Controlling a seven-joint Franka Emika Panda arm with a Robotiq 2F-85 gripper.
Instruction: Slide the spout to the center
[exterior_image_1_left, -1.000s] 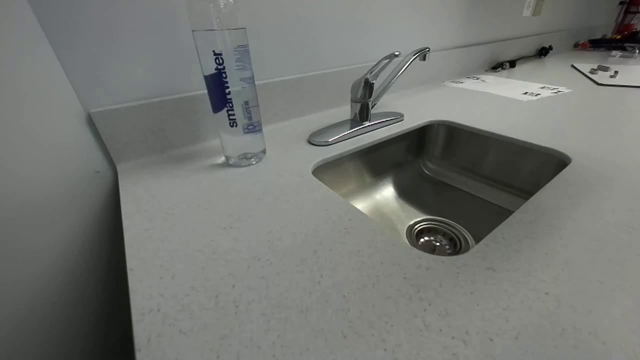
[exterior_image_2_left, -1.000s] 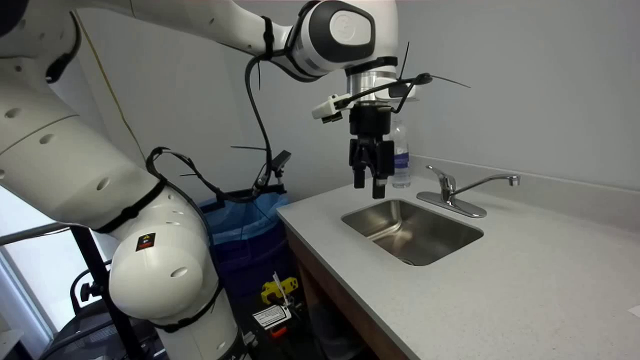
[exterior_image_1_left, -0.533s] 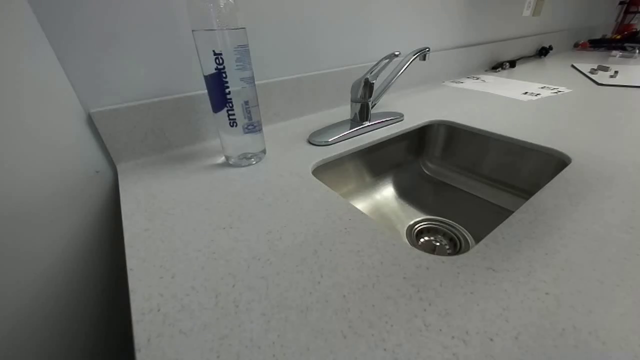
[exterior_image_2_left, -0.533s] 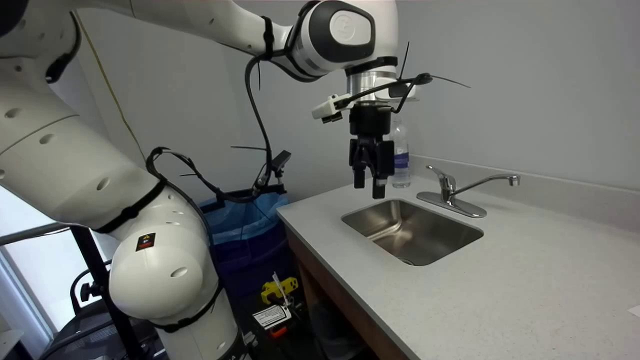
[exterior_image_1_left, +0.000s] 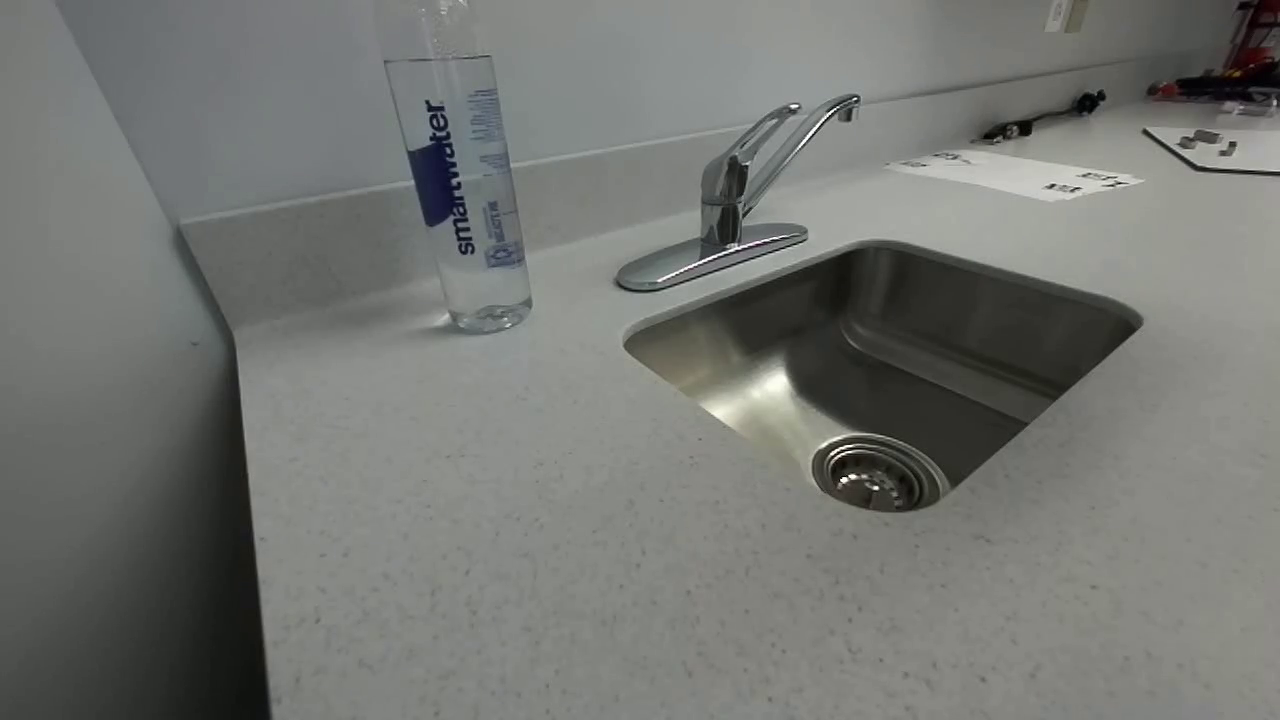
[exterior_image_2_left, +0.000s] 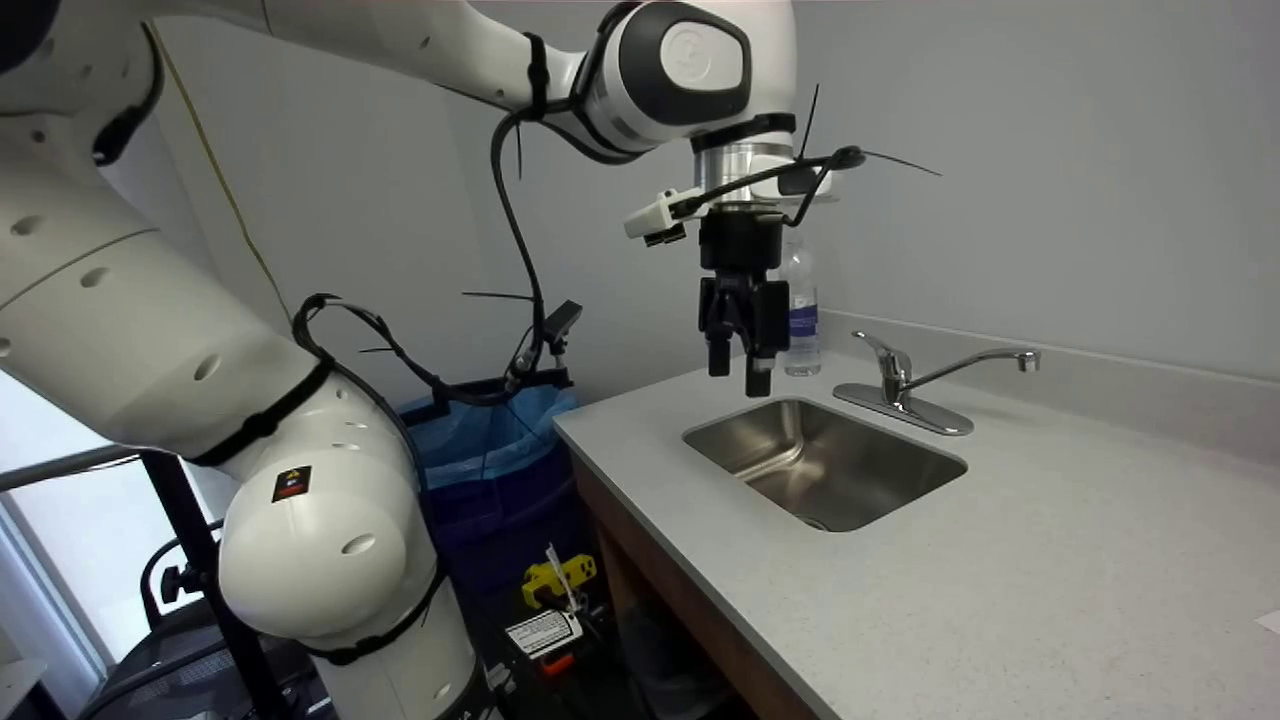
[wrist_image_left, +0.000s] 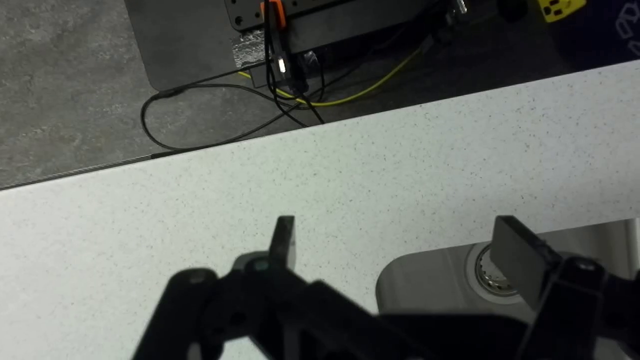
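Your fingers (wrist_image_left: 520, 260) are spread wide with nothing between them, pointing down above the surface (exterior_image_2_left: 1050, 570) and part of the sink (exterior_image_2_left: 860, 490), touching neither. The spout (exterior_image_2_left: 958, 366) is well apart from them, toward the wall (exterior_image_2_left: 1080, 200); in an exterior view it lies off to the right of the fingers, and the wrist view does not show it at all.

Its long axis runs roughly along the wall, climbing away from the base (exterior_image_2_left: 930, 414), so the tip (exterior_image_2_left: 1028, 363) sits past the end of the base rather than over the sink. To center it, you would likely swing that tip out from the wall, which puts your useful contact on the spout's wall side, or astride it. Whether there is room for you behind it is hard to judge from here.

The line across your fingers looks nearly parallel to the spout. To straddle it you would probably have to turn the wrist; as they stand, a broadside push from behind seems likelier to work. The handle (exterior_image_2_left: 876, 346) appears between the fingers and the spout, so a straight run across could catch it. Your fingers are higher than the spout.
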